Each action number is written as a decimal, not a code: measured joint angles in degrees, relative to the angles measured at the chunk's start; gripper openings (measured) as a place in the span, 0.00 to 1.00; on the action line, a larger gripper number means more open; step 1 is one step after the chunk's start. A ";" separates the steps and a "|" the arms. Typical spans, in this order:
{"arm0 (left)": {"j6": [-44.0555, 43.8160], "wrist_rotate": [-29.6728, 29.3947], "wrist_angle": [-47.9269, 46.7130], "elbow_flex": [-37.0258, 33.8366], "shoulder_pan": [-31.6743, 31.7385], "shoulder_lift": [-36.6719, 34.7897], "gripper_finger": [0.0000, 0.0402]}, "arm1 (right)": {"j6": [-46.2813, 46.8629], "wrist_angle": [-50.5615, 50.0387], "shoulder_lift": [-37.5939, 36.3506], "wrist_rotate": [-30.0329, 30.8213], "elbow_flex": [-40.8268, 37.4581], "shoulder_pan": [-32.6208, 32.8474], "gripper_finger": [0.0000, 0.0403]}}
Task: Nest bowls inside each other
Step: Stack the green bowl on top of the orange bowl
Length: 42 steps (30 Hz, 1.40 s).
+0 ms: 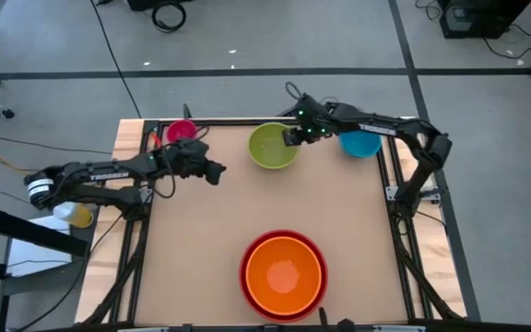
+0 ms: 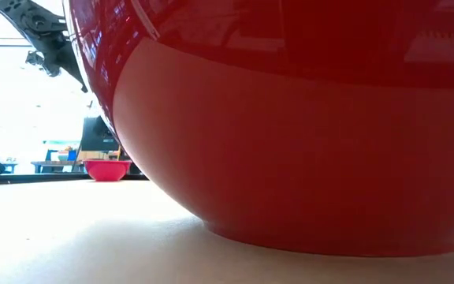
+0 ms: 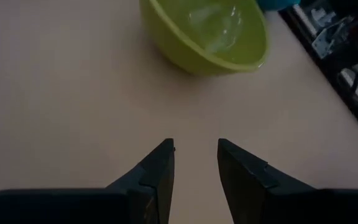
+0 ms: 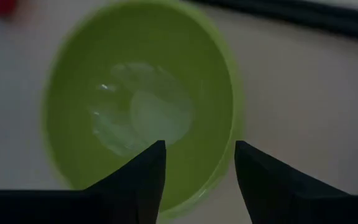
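The orange bowl [image 1: 284, 274] sits nested inside the red bowl [image 1: 247, 277] near the table's front edge. The lime green bowl [image 1: 274, 146] stands on its base at the far middle, the blue bowl [image 1: 360, 143] to its right and the magenta pink bowl [image 1: 182, 130] at the far left. My right gripper [image 4: 199, 155] is open above the green bowl's right rim [image 4: 225, 155], one finger over the inside and one over the outside. My left gripper [image 3: 196, 152] is open over bare table, left of the green bowl [image 3: 204, 31].
In the low view the red bowl's wall [image 2: 290, 118] fills most of the picture; the pink bowl [image 2: 107, 169] shows far off behind it. Bare tabletop [image 1: 210, 231] lies between the far bowls and the red bowl. Cables and frame rails run along the table's edges.
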 joint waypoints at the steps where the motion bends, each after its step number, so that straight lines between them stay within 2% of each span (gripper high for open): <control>1: -0.36 -0.01 -0.08 0.00 -0.39 0.58 0.31 | 0.40 -0.02 0.98 -0.37 -0.02 0.01 0.49; 7: -2.82 -0.03 0.44 -0.02 -2.36 3.00 0.31 | -0.08 -0.14 4.90 -1.36 -0.02 -0.04 0.48; 11: -4.21 -0.13 0.86 -0.07 -3.46 3.61 0.31 | -0.32 -0.26 6.63 -1.60 -0.02 -0.06 0.41; 15: -5.99 -0.73 1.62 -0.07 -4.10 3.57 0.31 | -2.81 -0.44 7.09 -1.18 -0.02 -0.09 0.29; 18: -7.08 -0.76 2.72 -0.07 -4.58 3.51 0.31 | -4.23 -0.50 5.95 -0.50 -0.02 -0.09 0.15; 20: -7.35 -0.76 2.81 -0.07 -4.86 3.50 0.31 | -5.58 -0.33 3.74 -2.09 -0.03 -0.11 0.06; 26: -7.33 -1.46 2.16 -0.07 -5.16 3.50 0.31 | -5.62 -0.77 -4.79 -3.52 -0.02 2.91 0.10; 33: -6.13 -2.43 2.18 -0.07 -5.01 3.50 0.31 | -11.04 -6.66 -12.16 -10.29 -0.02 12.82 0.07; 42: -5.80 -2.68 2.18 -0.07 -5.01 3.50 0.31 | -11.17 -7.48 -12.47 -10.87 -0.02 31.17 0.08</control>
